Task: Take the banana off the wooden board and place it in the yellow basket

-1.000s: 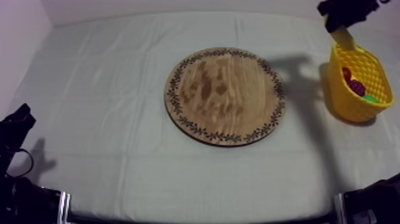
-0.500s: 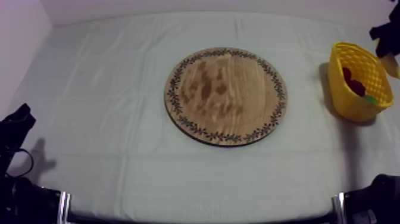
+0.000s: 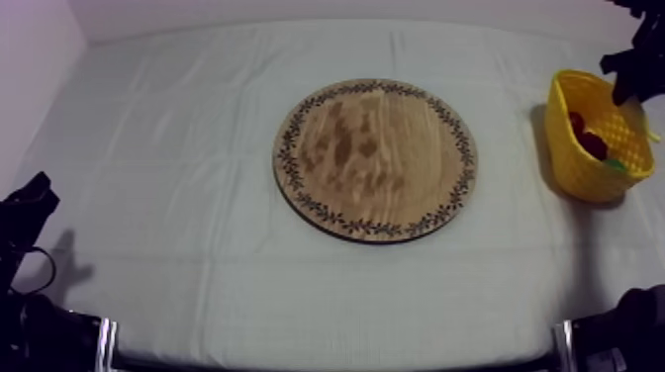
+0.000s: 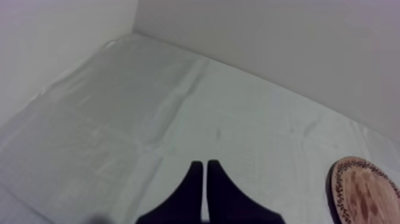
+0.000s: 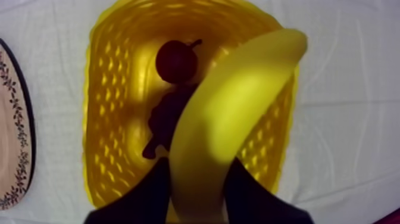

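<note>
- Hanging over the yellow basket (image 5: 95, 119), the banana (image 5: 232, 119) hides much of the basket's inside in the right wrist view. Its lower end is cut off between the fingers (image 5: 149, 190).
- The right gripper (image 5: 196, 167) is clenched on the banana, one black finger on either side.
- The banana is plain yellow, smooth and curved (brightest along its upper part).
- In the basket lie a small red fruit (image 5: 177, 59) with a stalk and, below it, a dark lumpy shape (image 5: 166, 119) too shadowed to name.
- From above, the basket stands by the right edge of the table (image 3: 198, 119). The right gripper is a dark shape at its far rim, partly cut off.
- The wooden board (image 3: 374, 158) lies at the table's middle.
- The left gripper (image 4: 205, 167) has its fingers pressed together in a narrow wedge, low at the near left corner.
</note>
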Robot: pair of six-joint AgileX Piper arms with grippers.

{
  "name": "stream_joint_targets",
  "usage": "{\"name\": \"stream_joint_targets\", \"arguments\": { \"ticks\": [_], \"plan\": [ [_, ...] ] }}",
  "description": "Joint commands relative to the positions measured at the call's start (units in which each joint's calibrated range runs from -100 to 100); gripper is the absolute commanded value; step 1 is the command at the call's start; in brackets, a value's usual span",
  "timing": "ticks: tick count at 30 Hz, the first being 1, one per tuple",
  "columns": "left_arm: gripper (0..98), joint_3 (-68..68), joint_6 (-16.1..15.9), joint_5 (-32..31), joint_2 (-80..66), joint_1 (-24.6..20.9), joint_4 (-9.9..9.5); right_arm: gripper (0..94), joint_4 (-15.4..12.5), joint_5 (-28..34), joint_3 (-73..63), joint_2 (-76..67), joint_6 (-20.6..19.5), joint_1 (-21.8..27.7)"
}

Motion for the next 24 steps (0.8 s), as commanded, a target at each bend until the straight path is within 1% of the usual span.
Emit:
{"name": "stream_joint_targets", "arguments": {
  "ticks": [1, 5, 9, 11, 16, 18, 21, 24],
  "plan": [
    [0.1, 0.03, 0.0, -0.01, 0.02, -0.02, -0.01, 26.2, 0.03, -0.23, -0.1, 2.63, -0.56, -0.27],
    [0.1, 0.03, 0.0, -0.01, 0.02, -0.02, -0.01, 30.3, 0.2, -1.84, 0.02, 6.1, -1.5, -0.6],
    [0.1, 0.03, 0.0, -0.01, 0.02, -0.02, -0.01, 39.3, 0.47, -3.82, 0.29, 8.84, -2.18, -0.94],
    [0.1, 0.03, 0.0, -0.01, 0.02, -0.02, -0.01, 47.2, 0.54, -4.46, 0.12, 9.85, -2.31, -1.02],
    [0.1, 0.03, 0.0, -0.01, 0.02, -0.02, -0.01, 71.5, 0.57, -5.01, -0.63, 10.99, -2.3, -1.0],
    [0.1, 0.03, 0.0, -0.01, 0.02, -0.02, -0.01, 79.3, 0.59, -5.08, -0.89, 11.03, -2.38, -1.0],
    [0.1, 0.03, 0.0, -0.01, 0.02, -0.02, -0.01, 84.7, 0.53, -5.15, -1.08, 10.63, -2.65, -1.0],
    [0.1, 0.03, 0.0, -0.01, 0.02, -0.02, -0.01, 86.3, 0.4, -5.35, -1.19, 9.51, -2.66, -1.02]
  ]
}}
